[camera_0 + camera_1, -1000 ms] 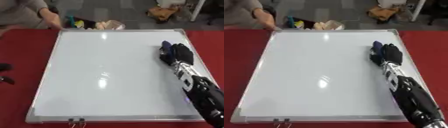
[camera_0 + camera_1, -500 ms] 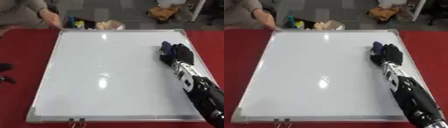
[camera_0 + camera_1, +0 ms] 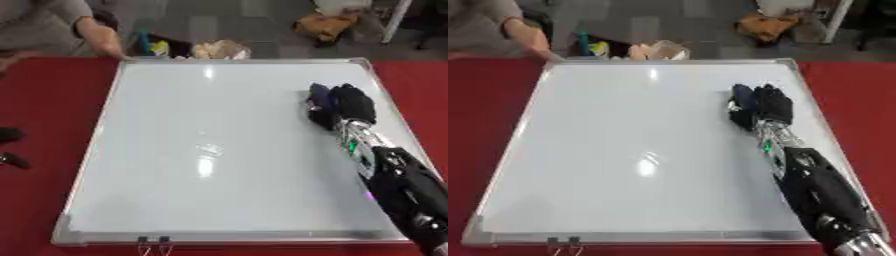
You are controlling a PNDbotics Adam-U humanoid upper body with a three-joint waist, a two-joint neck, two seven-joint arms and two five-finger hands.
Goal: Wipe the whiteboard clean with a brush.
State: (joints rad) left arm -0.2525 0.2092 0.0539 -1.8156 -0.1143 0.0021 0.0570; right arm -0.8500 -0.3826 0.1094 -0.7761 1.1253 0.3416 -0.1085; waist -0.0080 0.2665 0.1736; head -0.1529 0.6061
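Clips: two small binder clips [image 3: 151,240] on the whiteboard's near edge
Whiteboard: whiteboard [image 3: 219,150] lies flat on the red surface [image 3: 44,125], its face blank
Right hand: right hand [image 3: 770,107] on the board's right side, fingers curled round a dark brush [image 3: 743,106]
Left hand: dark fingers [image 3: 10,135] at the left edge, whether open or closed I cannot tell
Far corner: a person's hand [image 3: 112,50] touches the board's far left corner

- Right hand [image 3: 353,102] on the whiteboard [image 3: 219,150], centre right of frame: we can't tell how its fingers sit; the dark blue thing [image 3: 320,98] against it is too blurred to call.
- Left hand [image 3: 10,147] cut off by the left edge: only dark tips show.
- Person's hand [image 3: 109,48] at the board's upper left corner: blurred, contact unclear.
- Clutter [image 3: 219,49] past the top edge: unreadable.
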